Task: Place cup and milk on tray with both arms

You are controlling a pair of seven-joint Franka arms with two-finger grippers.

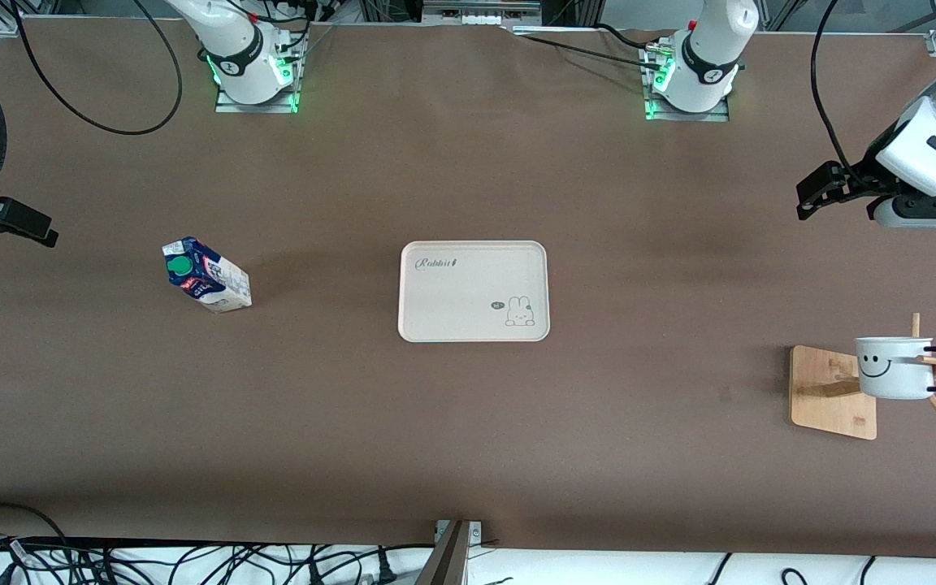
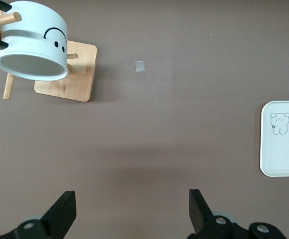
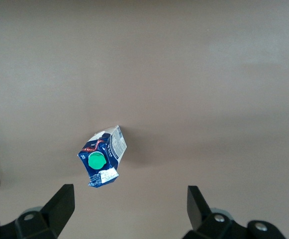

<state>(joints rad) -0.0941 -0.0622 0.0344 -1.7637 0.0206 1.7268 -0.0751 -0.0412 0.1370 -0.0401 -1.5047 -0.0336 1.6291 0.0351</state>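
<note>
The tray (image 1: 474, 291) is sitting empty at the surface's (image 1: 468, 422) centre, reachable by both arms. At its nine o'clock the milk (image 1: 206, 275) is standing under the released right claw (image 3: 129, 209). At four o'clock the cup (image 1: 895, 367) is hanging on its rack (image 1: 832, 392), the released left claw (image 2: 132, 211) hovering nearby.

A robotics lab: two arm bases (image 1: 253, 69) bolted to a brown table (image 1: 468, 455), loose cables (image 1: 192, 561) along its edge.
</note>
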